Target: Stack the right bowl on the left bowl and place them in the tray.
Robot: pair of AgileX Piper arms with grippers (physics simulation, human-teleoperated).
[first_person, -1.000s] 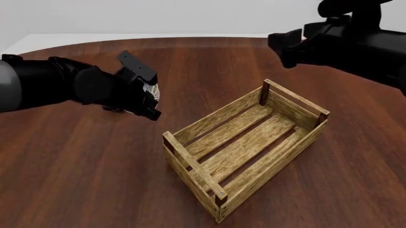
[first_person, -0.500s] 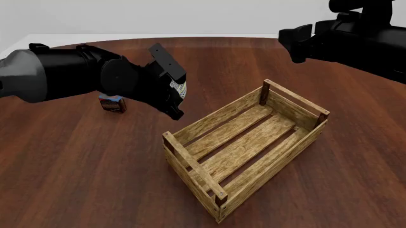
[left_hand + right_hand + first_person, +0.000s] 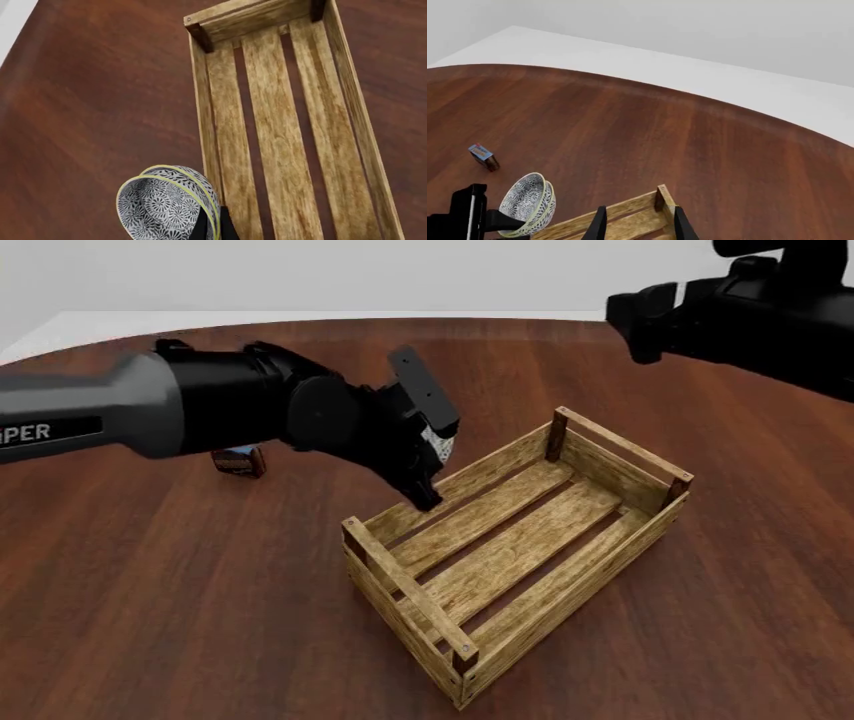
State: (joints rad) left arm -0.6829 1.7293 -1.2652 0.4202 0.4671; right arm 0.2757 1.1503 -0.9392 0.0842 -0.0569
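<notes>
Two patterned bowls with yellow rims are nested one in the other (image 3: 167, 205). My left gripper (image 3: 442, 465) is shut on their rim and holds them tilted in the air at the far left edge of the tray (image 3: 627, 455), the big light-wood slatted crate. The bowls show as a small white patch in the front view (image 3: 435, 443), and beside the tray's corner in the right wrist view (image 3: 527, 202). The tray (image 3: 280, 115) holds nothing. My right gripper (image 3: 641, 328) is open and empty, high above the far right of the table; its fingers (image 3: 599, 225) frame the tray's end (image 3: 634, 212).
A small red-blue box (image 3: 238, 460) stands on the brown wooden table behind my left arm; it also shows in the right wrist view (image 3: 484, 156). The table's curved far edge (image 3: 647, 87) meets a white floor beyond.
My left arm has carried the stacked bowls to the right, from near the small box to the tray's far left edge. My right arm has drawn back a little to the right.
</notes>
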